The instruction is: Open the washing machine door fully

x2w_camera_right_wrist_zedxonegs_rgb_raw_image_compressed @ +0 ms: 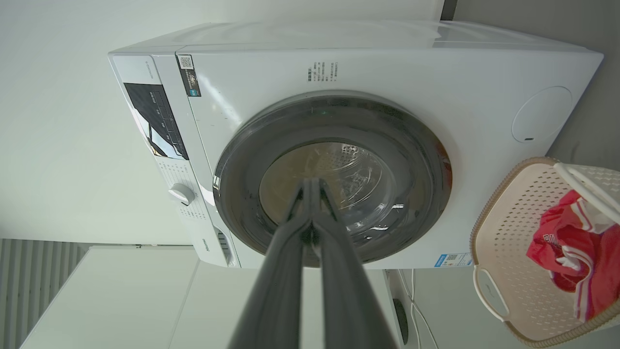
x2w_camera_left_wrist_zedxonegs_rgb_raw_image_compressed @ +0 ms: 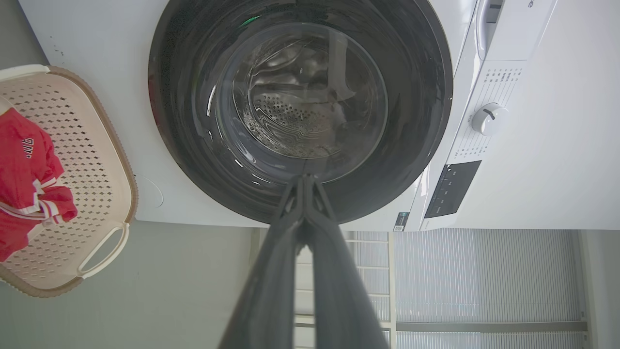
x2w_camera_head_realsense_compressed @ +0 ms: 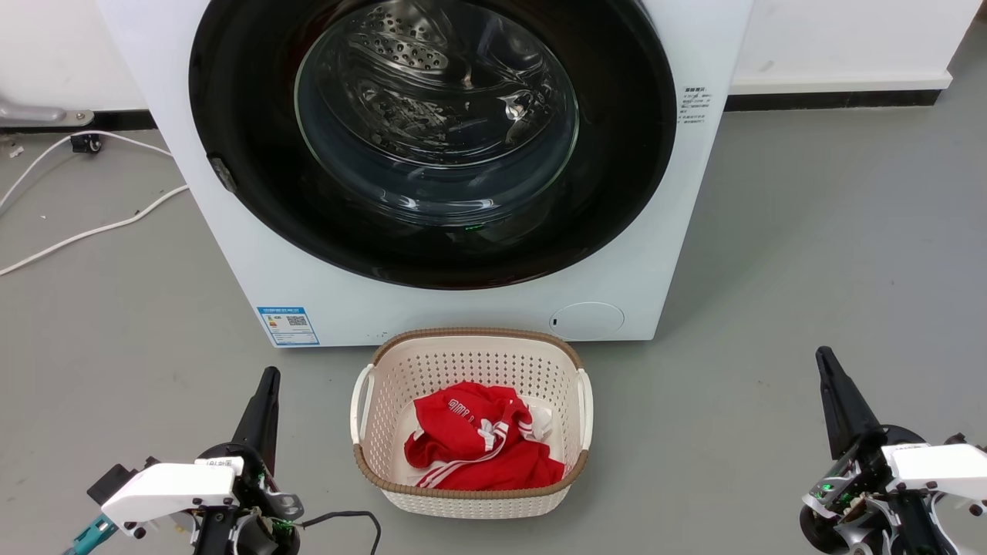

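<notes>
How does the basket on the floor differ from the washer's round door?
The door is glossy black with clear glass; the basket is cream, perforated, brown-rimmed. The door stands upright, shut on the washer; the basket sits open-topped on the floor, holding a red garment. The door is much wider than the basket. Both are straight ahead of the robot.

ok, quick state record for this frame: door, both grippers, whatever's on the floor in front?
door: washing machine door closed, flat against the washing machine
left: left gripper shut, low, apart from the door
right: right gripper shut, low, apart from the door
in front: laundry basket on the floor below the door, red garment inside
floor, left side: white cable
task: opening not yet begun
</notes>
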You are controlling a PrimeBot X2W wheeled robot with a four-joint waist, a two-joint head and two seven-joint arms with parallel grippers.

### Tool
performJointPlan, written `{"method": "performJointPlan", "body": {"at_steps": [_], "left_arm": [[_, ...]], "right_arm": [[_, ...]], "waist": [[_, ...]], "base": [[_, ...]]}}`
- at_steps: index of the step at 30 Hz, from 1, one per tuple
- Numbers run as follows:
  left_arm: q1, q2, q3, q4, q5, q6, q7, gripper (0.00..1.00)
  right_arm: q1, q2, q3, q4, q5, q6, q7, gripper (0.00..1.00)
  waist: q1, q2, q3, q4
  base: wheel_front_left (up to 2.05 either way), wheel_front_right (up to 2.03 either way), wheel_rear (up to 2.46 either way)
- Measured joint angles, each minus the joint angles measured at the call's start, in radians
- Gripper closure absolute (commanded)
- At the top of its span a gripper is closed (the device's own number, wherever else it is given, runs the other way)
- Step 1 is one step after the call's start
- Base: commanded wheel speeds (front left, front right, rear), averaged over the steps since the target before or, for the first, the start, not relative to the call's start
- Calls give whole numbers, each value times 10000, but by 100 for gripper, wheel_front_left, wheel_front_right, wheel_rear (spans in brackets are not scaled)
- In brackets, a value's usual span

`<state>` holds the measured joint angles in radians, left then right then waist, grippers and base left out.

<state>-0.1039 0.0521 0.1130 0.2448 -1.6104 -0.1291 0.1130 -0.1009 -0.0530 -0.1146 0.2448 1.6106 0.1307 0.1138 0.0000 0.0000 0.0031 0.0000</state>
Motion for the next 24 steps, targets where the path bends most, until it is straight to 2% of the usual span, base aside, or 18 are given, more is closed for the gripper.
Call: {"method": "performJointPlan", "body": {"at_steps": [11,12,24], "left_arm": [[-1,-2,2,0,0,0,0,100],[-1,-2,2,0,0,0,0,0],[289,-44,-293,10,276,13,-426,0]], "right_arm": [[-2,0,-2,0,-2,0,0,100],[-2,0,-2,0,-2,0,0,0],[437,44,230,-21,-104,-2,-437,0]], "waist": [[0,0,0,0],[0,0,0,0],[2,0,-48,-36]], "base": [[0,0,0],[0,0,0],[0,0,0]]}}
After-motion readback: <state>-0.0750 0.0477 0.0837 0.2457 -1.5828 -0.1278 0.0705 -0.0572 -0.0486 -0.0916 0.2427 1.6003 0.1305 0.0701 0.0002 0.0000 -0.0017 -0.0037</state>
